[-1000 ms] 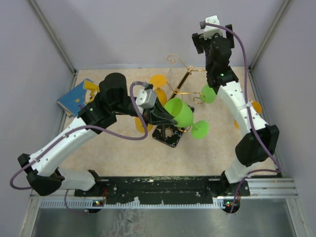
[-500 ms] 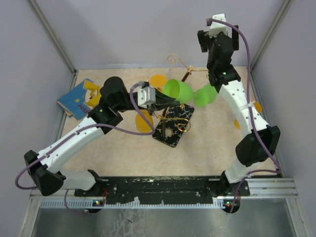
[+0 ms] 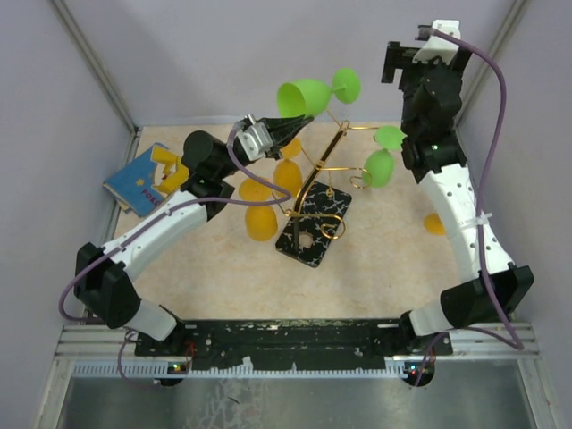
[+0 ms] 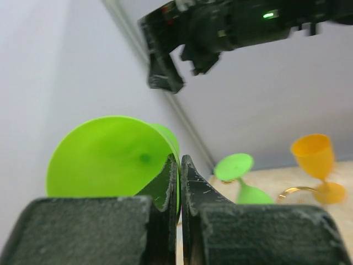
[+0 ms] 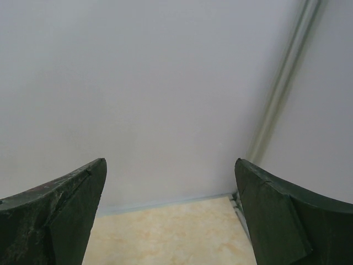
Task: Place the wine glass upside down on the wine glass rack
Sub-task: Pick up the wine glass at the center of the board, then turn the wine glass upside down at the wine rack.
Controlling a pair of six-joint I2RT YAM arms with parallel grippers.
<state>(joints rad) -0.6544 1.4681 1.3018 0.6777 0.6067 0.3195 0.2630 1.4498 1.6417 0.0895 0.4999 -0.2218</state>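
Now the left gripper (image 3: 300, 117), clamped on the wine glass (image 3: 302, 94), is holding it sideways above the wine glass rack (image 3: 323, 204); inverting it onto an arm probably comes next, while the right gripper (image 5: 170, 161) is gaping empty.

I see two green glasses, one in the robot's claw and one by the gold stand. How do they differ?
The held green glass is pinched at its bowl by the shut left gripper. No gripper touches the other green glass, which seems to hang on the rack. The held one lies roughly sideways, high above the rack. The other is upside down, foot up. Both look the same bright green and the same shape.
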